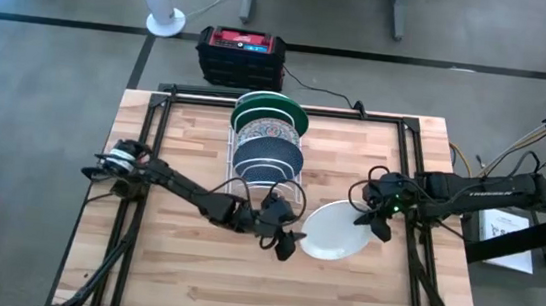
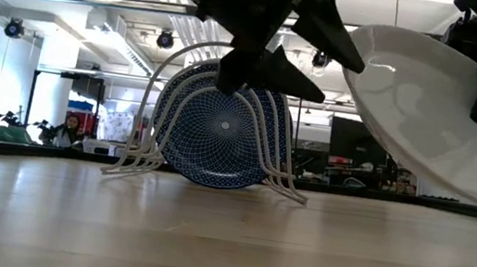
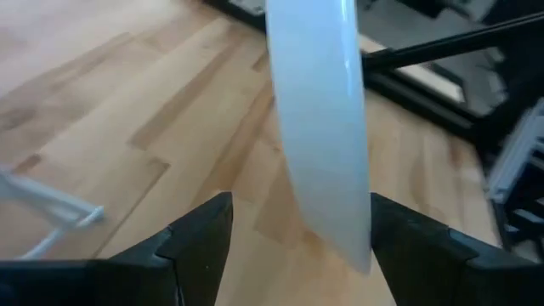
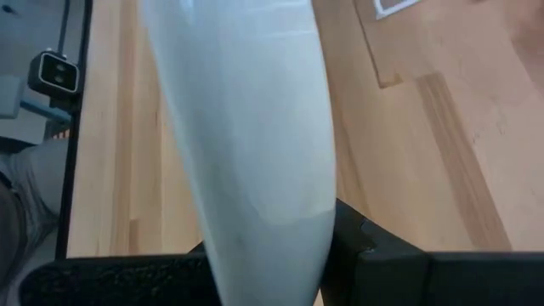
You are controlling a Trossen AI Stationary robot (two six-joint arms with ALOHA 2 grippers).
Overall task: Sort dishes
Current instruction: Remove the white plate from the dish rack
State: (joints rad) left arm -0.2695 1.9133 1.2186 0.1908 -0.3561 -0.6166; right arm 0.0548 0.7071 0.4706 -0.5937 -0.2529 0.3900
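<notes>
A white wire rack (image 1: pixel 234 174) at the table's far middle holds three dishes on edge: green (image 1: pixel 273 105), floral (image 1: pixel 267 129) and blue speckled (image 1: pixel 268 156), the blue one (image 2: pixel 219 136) nearest. The plain white dish (image 1: pixel 334 231) hangs tilted to the rack's right, above the table (image 2: pixel 447 116). My right gripper (image 1: pixel 372 221) is shut on its right rim. My left gripper (image 1: pixel 290 237) is open at the dish's left rim (image 3: pixel 327 170), one finger (image 3: pixel 208 234) on each side of it. My right gripper pinches the white dish's rim (image 4: pixel 280 229) on its right side between two fingers, one on each face, coming from the table's right and slanting down. The dish is lifted clear of the table and tilted. Whether my left gripper's finger (image 3: pixel 391 234) touches the rim, I cannot tell.
A black and red box (image 1: pixel 242 55) and a fan base (image 1: pixel 165 22) stand on the floor beyond the far edge. Papers (image 1: pixel 507 231) lie off the table's right. Bare wood (image 1: pixel 240 290) stretches along the near side.
</notes>
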